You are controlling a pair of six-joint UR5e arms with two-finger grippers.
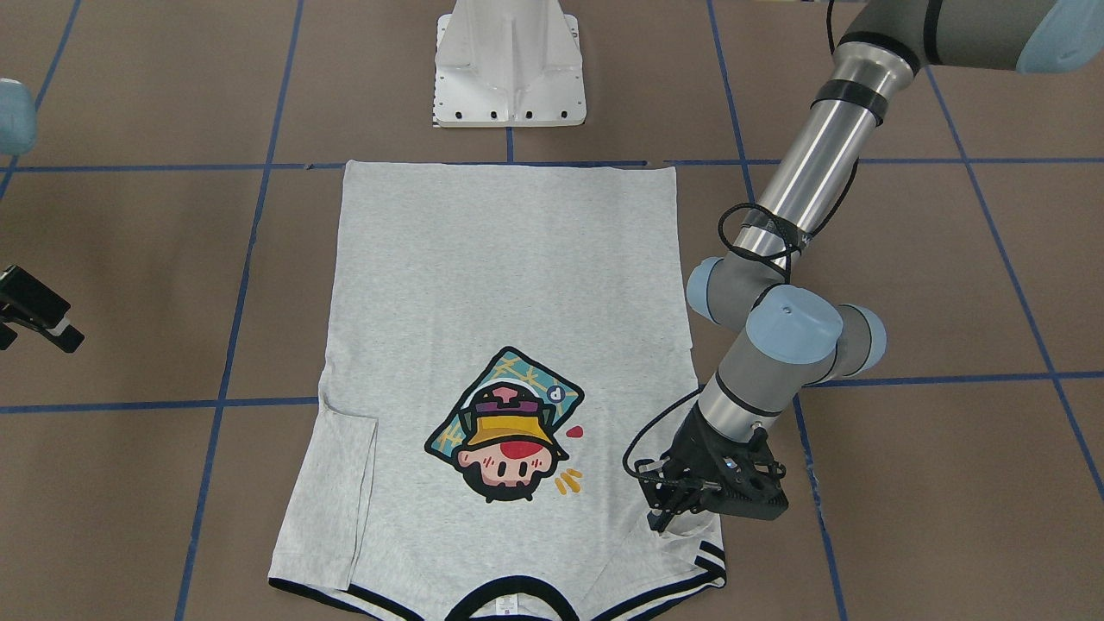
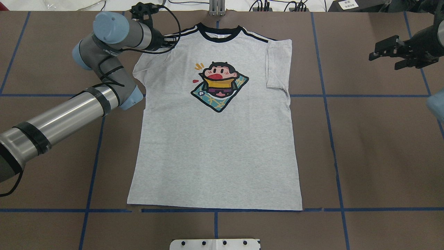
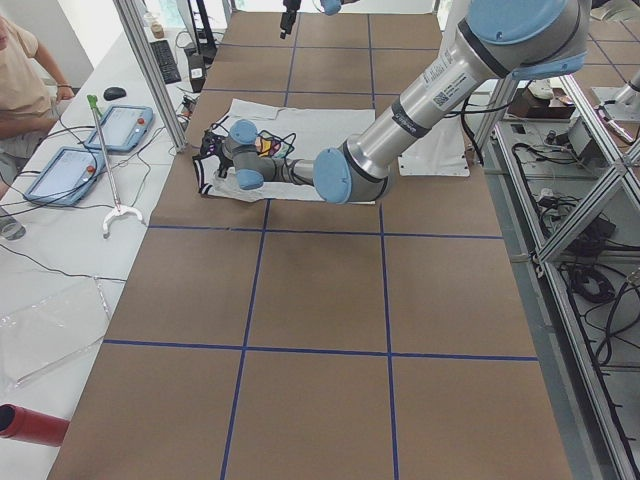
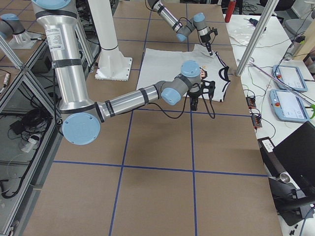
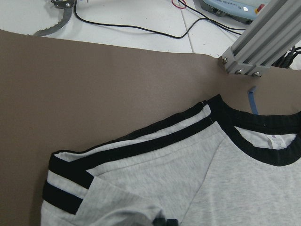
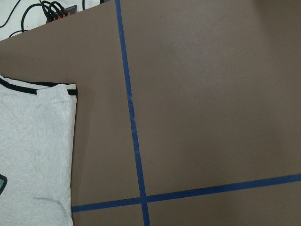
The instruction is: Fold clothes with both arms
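The grey T-shirt (image 2: 215, 139) lies flat with the cartoon print (image 2: 219, 85) facing up and the black collar (image 2: 218, 34) at the far edge. Its sleeve on the right arm's side (image 2: 279, 62) is folded in over the body. My left gripper (image 1: 666, 516) is down at the other shoulder, shut on a bunch of sleeve fabric (image 5: 141, 214) beside the black-striped trim (image 5: 70, 186). That sleeve is doubled inward. My right gripper (image 2: 384, 61) hangs open above the bare table, well off the shirt's side, holding nothing.
A white pedestal base (image 1: 509, 65) stands at the table's near edge behind the hem. Blue tape lines (image 6: 134, 132) cross the brown table. An aluminium post (image 5: 261, 40) and cables sit past the collar. A person (image 3: 20, 90) and teach pendants (image 3: 120, 125) are at a side bench.
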